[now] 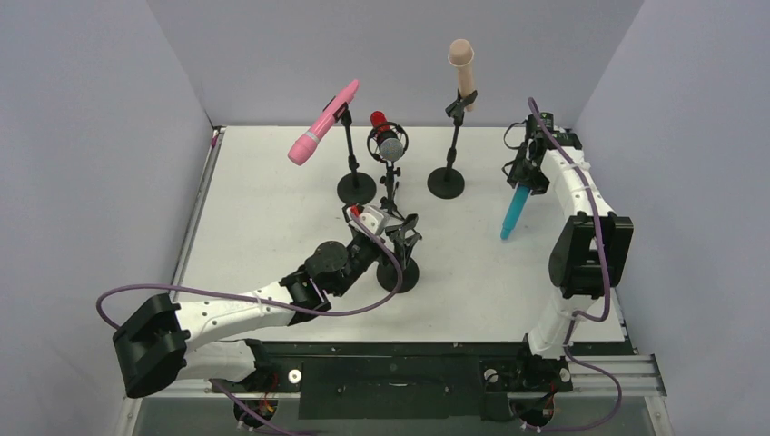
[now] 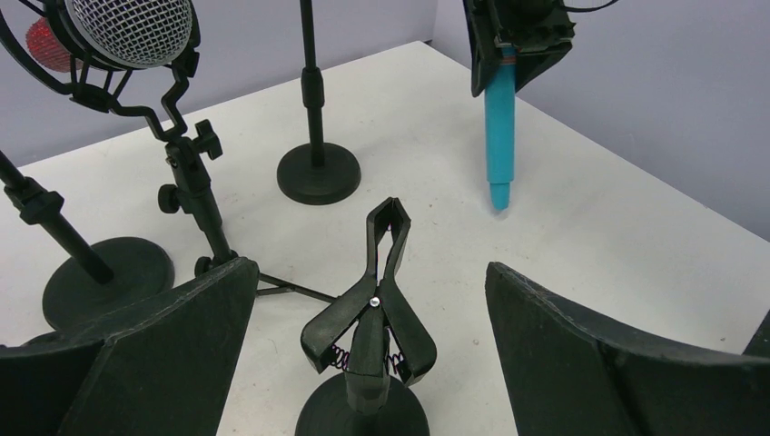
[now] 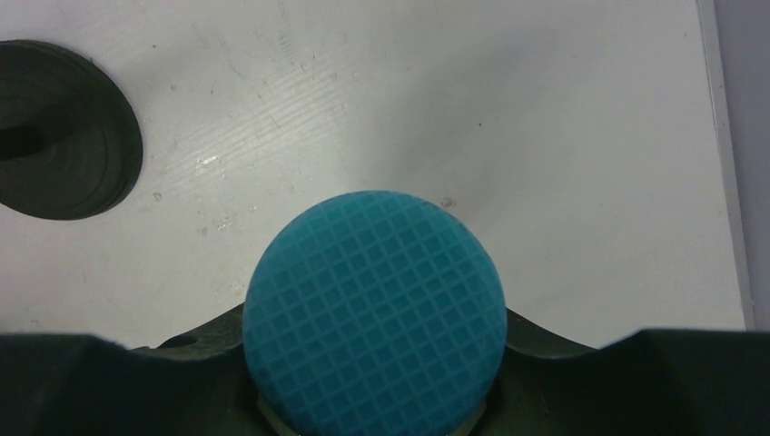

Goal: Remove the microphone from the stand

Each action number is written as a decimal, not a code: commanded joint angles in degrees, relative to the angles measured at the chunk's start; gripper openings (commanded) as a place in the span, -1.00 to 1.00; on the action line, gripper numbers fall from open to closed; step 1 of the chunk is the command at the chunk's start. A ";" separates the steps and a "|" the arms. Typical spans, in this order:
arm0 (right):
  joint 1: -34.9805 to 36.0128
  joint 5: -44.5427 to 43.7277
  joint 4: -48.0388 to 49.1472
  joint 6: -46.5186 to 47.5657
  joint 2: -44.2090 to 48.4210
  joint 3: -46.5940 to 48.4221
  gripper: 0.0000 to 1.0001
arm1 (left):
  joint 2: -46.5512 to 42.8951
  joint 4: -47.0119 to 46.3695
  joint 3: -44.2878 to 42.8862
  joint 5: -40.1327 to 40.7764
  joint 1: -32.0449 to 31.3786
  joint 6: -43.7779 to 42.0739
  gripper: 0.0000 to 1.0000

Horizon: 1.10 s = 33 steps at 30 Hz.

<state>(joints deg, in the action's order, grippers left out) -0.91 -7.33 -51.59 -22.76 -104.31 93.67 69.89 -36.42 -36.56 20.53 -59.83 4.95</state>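
Teal microphone (image 1: 514, 211) was off its stand and hung over the right side of the table (image 1: 272, 227), gripped near its head by the right tool (image 1: 527, 171). Its long axis ran near-vertical, grille up and tail down, leaning slightly in the top view. The right wrist view showed the grille dome seated between the two fingers, so that tool was clamped on the microphone.

The clip stand (image 2: 377, 300) stood empty near the table's middle, with nothing in its spring clip. The left tool (image 1: 402, 236) sat at it with its fingers spread wide apart, one either side of the clip and touching neither prong.

Key relation: the microphone lay well to the right of the empty stand and the left tool, so the right arm alone had it. Judged the removal essentially done. Any set-down would go tail-first, straight down.

Unclear: whether the tail touched the table or hung just above it. The grip point was hidden by the tool body in the top view, and the right wrist view cut off the microphone's body.

Pink microphone (image 1: 323, 123), mesh-headed microphone (image 1: 389, 141) and beige microphone (image 1: 463, 73) sat on their own stands behind.
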 commanded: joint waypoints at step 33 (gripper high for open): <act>-4.19 1.57 2.43 -0.71 -25.97 12.05 0.20 | -13.85 18.15 -6.23 -0.01 0.07 1.37 0.95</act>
<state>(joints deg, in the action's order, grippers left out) -4.95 -5.15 -51.57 -22.72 -131.31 108.51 56.36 -17.96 -39.62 19.77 -59.86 5.78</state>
